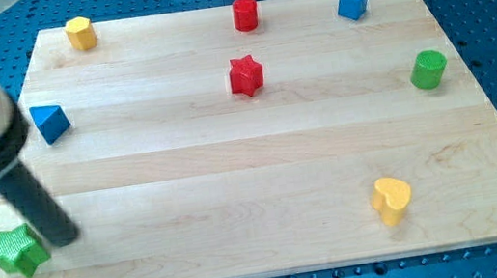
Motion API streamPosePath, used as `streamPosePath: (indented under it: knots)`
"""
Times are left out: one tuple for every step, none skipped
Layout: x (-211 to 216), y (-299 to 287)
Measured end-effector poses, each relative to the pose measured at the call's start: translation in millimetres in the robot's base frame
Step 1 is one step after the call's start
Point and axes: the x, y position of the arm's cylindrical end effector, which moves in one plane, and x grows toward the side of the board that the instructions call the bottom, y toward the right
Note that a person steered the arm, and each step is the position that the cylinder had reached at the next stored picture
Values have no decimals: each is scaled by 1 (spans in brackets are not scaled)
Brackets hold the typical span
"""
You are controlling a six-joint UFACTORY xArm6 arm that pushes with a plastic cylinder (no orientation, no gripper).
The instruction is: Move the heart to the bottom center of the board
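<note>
The yellow heart (392, 200) lies on the wooden board (236, 189) at the view's lower right. My tip (66, 238) is at the view's lower left, far left of the heart. It stands just right of the green star (19, 251), close to it or touching it; I cannot tell which. The rod runs up to the view's upper left.
A blue triangle (49, 122) sits at the left. A yellow hexagon (81, 33), a red cylinder (246, 14) and a blue cube (353, 1) line the top. A red star (245, 75) sits at upper centre. A green cylinder (429, 69) is at the right.
</note>
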Motion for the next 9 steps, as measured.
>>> streamPosePath:
  knots:
    - [-49,112]
    - [-73,216]
    - [-73,296]
    - [-72,368]
    - [-52,375]
    - [-44,442]
    - [-40,454]
    - [-14,443]
    - [-8,435]
